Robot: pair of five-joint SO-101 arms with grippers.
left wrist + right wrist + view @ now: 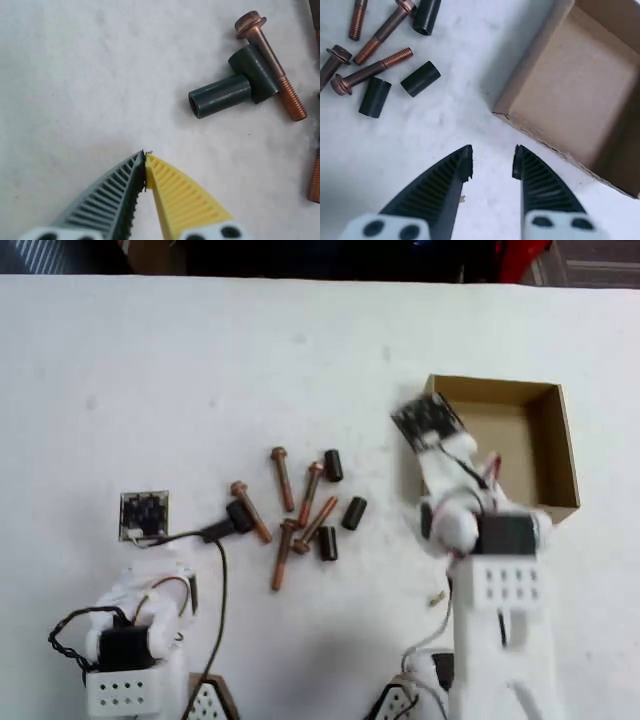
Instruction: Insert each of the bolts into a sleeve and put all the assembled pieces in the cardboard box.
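The bolts (372, 69) are copper-coloured metal, semi-gloss, with a smooth shank and a rough threaded end. The sleeves (420, 78) are dark, matt, smooth plastic. The cardboard box (570, 85) beside the right gripper (492, 162) is brown, matt paperboard with a frayed edge. The table (75, 75) is white and matt. The left gripper (145, 157) has ribbed plastic fingers (110, 195), one grey and one yellow; the right gripper's are ribbed black plastic.

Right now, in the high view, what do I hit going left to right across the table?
left arm → bolt beside a sleeve → upright bolt → rightmost loose sleeve → cardboard box. Skipped: crossed bolts mid-pile, and the right arm, which overlaps the box.
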